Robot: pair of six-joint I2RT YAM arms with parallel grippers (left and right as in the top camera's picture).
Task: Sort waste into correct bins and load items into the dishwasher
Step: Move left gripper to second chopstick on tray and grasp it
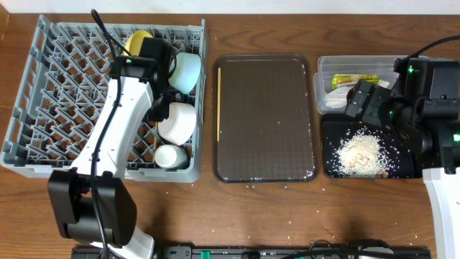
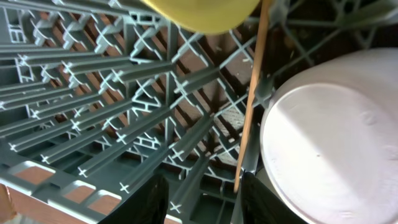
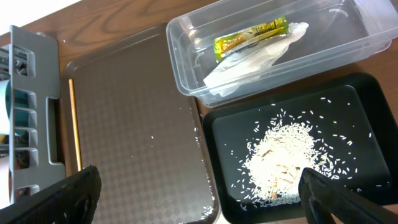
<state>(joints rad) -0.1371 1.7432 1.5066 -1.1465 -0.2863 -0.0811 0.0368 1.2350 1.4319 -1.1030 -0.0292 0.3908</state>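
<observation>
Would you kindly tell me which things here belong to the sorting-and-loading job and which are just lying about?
Job: dish rack, yellow plate, blue bowl, white bowl, white cup, chopstick, clear tub, wrapper, napkin, black tray, rice, brown serving tray.
Lying about: nothing.

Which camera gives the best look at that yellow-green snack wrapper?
The right wrist view: the snack wrapper lies large and unobstructed in the clear tub, with the white napkin. Overhead shows the snack wrapper small. The left wrist view looks into the dish rack and misses it.
</observation>
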